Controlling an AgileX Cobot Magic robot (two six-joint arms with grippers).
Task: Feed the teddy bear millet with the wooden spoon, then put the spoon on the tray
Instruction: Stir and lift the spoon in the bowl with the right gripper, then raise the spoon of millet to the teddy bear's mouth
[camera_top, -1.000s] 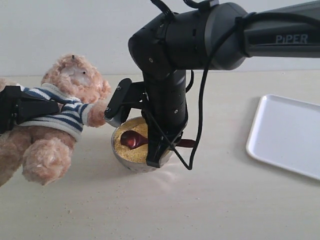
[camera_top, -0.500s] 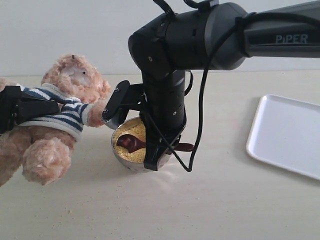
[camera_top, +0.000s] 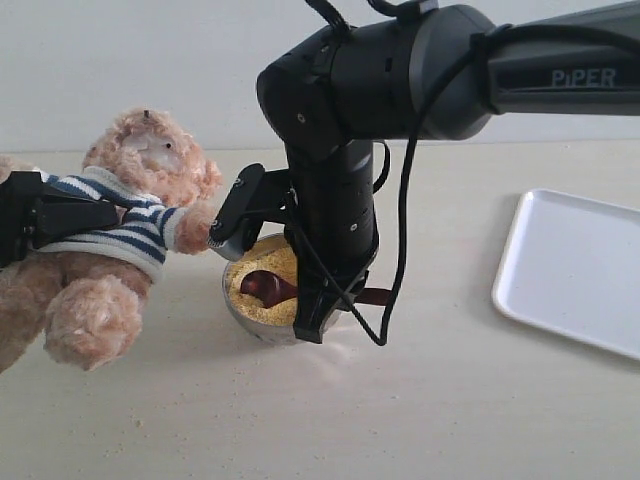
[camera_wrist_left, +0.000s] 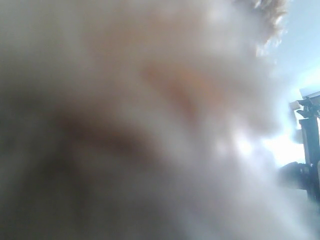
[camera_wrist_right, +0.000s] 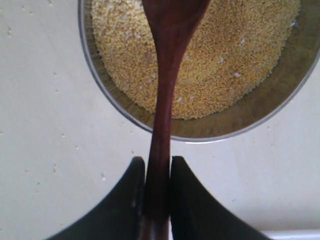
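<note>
The teddy bear (camera_top: 130, 210), in its striped shirt, leans at the left of the exterior view. My left gripper (camera_top: 95, 213) is shut across its torso. The left wrist view shows mostly blurred fur (camera_wrist_left: 150, 100). A metal bowl (camera_top: 250, 322) of yellow millet (camera_top: 245, 280) stands in front of the bear's paw. My right gripper (camera_wrist_right: 157, 162) is shut on the slim handle of the wooden spoon (camera_wrist_right: 162, 100). The spoon's bowl (camera_top: 262, 287) lies in the millet (camera_wrist_right: 240, 55). The white tray (camera_top: 570, 265) lies empty at the right.
The big black right arm (camera_top: 330, 200) stands over the metal bowl (camera_wrist_right: 285, 80) and hides its right half in the exterior view. Loose grains dot the pale table (camera_top: 440, 400) around the bowl. A wall runs along the back.
My right gripper has shifted slightly over the bowl, and the spoon's bowl has turned and sunk a little lower into the millet. The bear and left gripper have not moved.
</note>
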